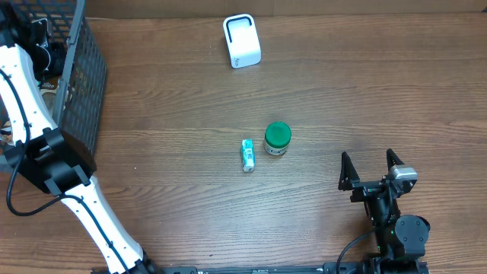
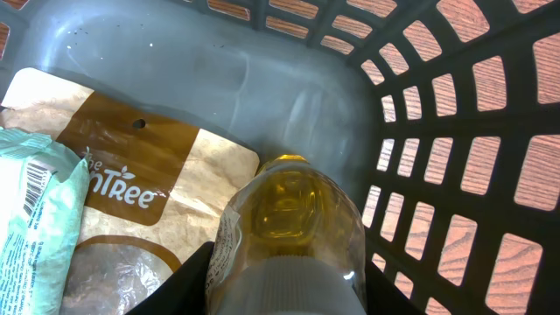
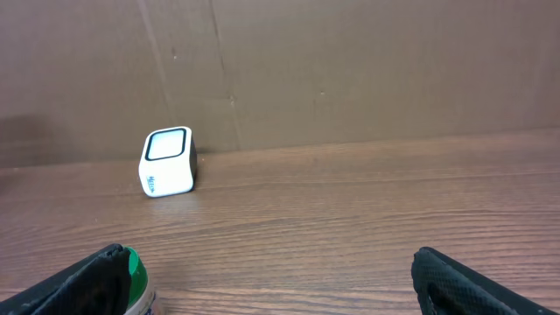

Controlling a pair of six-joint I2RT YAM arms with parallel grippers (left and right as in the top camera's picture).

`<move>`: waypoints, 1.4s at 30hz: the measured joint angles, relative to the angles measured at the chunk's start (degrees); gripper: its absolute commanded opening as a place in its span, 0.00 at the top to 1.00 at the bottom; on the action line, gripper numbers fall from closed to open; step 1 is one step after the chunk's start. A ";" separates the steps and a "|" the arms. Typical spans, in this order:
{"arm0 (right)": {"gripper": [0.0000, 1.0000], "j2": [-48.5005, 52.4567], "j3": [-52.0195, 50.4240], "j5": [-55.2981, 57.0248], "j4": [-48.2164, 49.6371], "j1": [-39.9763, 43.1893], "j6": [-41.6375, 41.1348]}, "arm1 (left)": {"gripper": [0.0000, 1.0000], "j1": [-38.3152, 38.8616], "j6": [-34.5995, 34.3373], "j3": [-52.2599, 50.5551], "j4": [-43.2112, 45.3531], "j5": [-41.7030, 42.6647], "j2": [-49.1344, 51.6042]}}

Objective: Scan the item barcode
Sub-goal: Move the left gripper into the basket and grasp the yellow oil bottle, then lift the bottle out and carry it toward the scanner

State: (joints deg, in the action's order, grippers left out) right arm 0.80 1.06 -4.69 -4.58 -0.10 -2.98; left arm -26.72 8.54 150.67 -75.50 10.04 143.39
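**Overhead view, with both wrist views: the left arm reaches into the basket for a bottle**

At the upper left of the overhead frame stands a dark mesh basket (image 1: pixel 80 84), and the left arm goes into it. The left wrist view shows the inside. A pale green packet (image 2: pixel 35 219) lies at the left edge, a brown paper pouch (image 2: pixel 131 166) is beside it, and a clear bottle (image 2: pixel 293 219) of yellow liquid lies partly on the pouch at lower centre. The left gripper (image 2: pixel 284 284) straddles the bottle, with its dark fingers (image 2: pixel 179 289) close against either side. Whether they press on it cannot be told.

The bottle is judged to be the item in hand, and the step is the grasp. To do it well, keep the bottle centred between the fingers and hold it firmly, since its smooth round wall may slip. Then lift straight up, clear of the pouch and the basket's side. No barcode shows on the bottle here, so it will probably need turning.

At top centre of the overhead frame, well apart from the basket, sits the white scanner (image 1: pixel 242 40). A small teal box (image 1: pixel 248 154) and a green-lidded jar (image 1: pixel 278 138) stand mid-table. At lower right the right gripper (image 1: pixel 367 157) is spread wide and holds nothing.
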 measured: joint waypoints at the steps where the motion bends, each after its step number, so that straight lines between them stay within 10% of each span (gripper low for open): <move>1: 0.00 0.00 0.00 0.00 0.02 0.00 0.02 | 0.64 0.00 -0.02 0.00 0.02 0.00 0.00; 27: 0.00 0.00 0.00 0.00 0.00 0.00 0.02 | 0.69 0.50 -16.26 1.53 -0.48 -4.13 -34.58; 42: 0.00 0.00 0.00 0.00 0.00 0.00 0.02 | 0.67 19.28 -19.45 1.57 -10.84 -4.31 -42.56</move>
State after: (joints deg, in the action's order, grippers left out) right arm 0.80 1.06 -4.69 -4.58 -0.10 -2.96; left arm -7.44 -10.92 152.24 -86.35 5.74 100.84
